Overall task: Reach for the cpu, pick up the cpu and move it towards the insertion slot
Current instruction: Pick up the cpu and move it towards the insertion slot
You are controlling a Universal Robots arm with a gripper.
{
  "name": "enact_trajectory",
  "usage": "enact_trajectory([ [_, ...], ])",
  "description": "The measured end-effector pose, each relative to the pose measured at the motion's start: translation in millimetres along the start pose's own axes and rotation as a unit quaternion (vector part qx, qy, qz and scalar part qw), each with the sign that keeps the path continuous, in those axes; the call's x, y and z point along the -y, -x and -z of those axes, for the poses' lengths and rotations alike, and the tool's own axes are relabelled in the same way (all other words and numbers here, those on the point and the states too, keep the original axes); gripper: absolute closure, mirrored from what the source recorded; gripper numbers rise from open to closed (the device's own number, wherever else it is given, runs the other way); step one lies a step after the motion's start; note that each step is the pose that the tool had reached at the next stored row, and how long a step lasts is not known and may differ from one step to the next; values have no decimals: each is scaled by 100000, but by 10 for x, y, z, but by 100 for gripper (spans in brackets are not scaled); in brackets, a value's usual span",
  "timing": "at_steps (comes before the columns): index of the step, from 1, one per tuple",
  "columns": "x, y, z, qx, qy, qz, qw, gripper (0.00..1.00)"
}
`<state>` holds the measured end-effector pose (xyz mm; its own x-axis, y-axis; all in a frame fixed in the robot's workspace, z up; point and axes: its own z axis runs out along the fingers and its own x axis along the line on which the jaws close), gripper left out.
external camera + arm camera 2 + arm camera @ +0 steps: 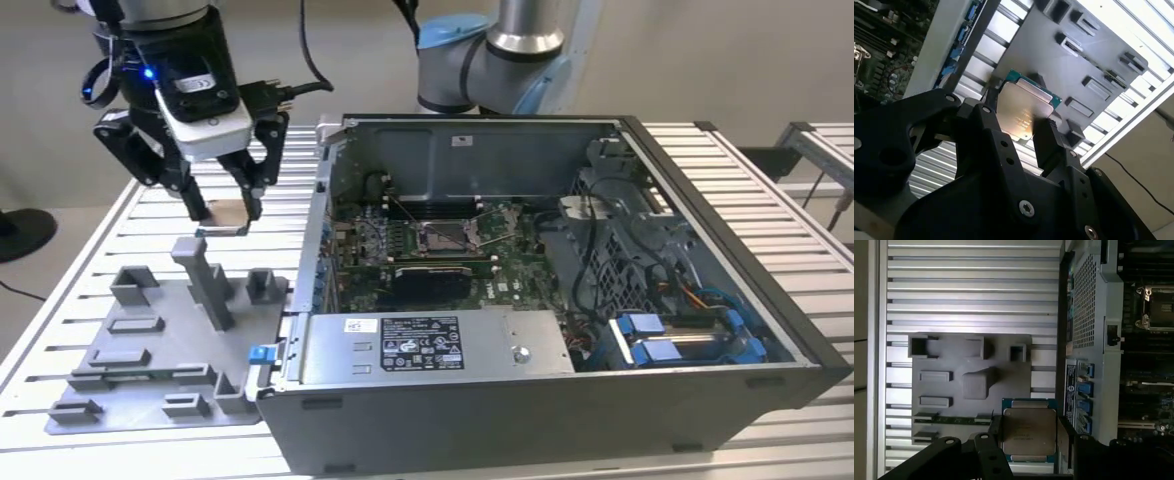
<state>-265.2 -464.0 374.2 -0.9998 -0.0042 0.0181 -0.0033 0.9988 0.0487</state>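
Black two-finger claw [224, 212] sits upper left of the exterior view, clamped on the small flat square cpu with pale silver face and green rim [227, 213], lifted clear above the grey plastic fixture tray with upright blocks [100, 395] at lower left. Both wrist views confirm: chip [1024, 112] pinched edge-on between the black fingers [1046, 137], tray recesses below it. Moving right in the exterior view, ribbed aluminium table [287, 180] shows between the tray and the open grey desktop computer case [534, 410], whose near side wall stands between claw and board. Centre of frame, square silver-framed insertion slot with dark centre [445, 237] lies on the green motherboard, well apart from the chip. Judgement: reach and pick look done, carry toward the slot hardly begun. Room: open air above the tray and over the case top; tighter inside the case, with the case wall and the cables and blue drive caddies [674, 335] at right as edges to mind.
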Motion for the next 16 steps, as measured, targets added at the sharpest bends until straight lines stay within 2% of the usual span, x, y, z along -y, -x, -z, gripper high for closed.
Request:
enact_trajectory([
  [16,-19,732,12,2,4,17,100000,100],
])
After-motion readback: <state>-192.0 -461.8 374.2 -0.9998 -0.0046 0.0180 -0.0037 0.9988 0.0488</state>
